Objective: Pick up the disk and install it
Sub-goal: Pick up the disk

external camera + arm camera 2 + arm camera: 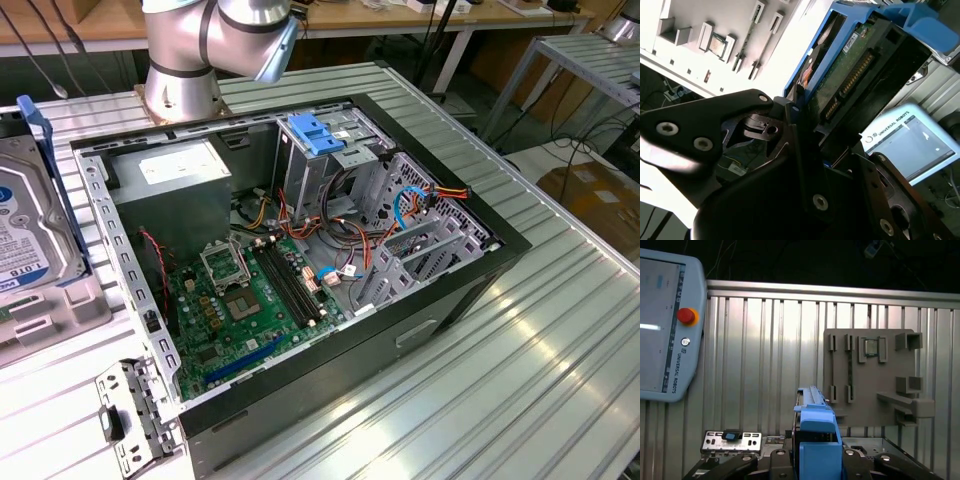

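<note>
— Looking for the disk (25,230): where is it?
— Up in the claw (817,462). In both wrist views the claw is clamped tight on the disk's bright blue frame. In the second wrist view the disk (850,70) is tilted and shows its green circuit side with a row of gold contacts.
— And from outside?
— It's at the exterior view's left edge, label side to the camera. It is outside the open computer case (440,300).
— What's in the case?
— A green main board (230,310) on its floor and a grey box (170,180) with a white sticker in the far corner. There's also a light-blue latch (318,135) on top of the metal cage, and coloured wires (420,200) beside it.
— And around it?
— The case lies open side up on a ribbed metal bench (540,400), with the arm (180,80) standing behind it. A small metal bracket (130,425) sits at the case's near corner. In the first wrist view, a grey holder plate (865,385) with 1 square chip (872,347) in it lies on the bench. It is well apart from a control tablet (665,330) with a red button.
</note>
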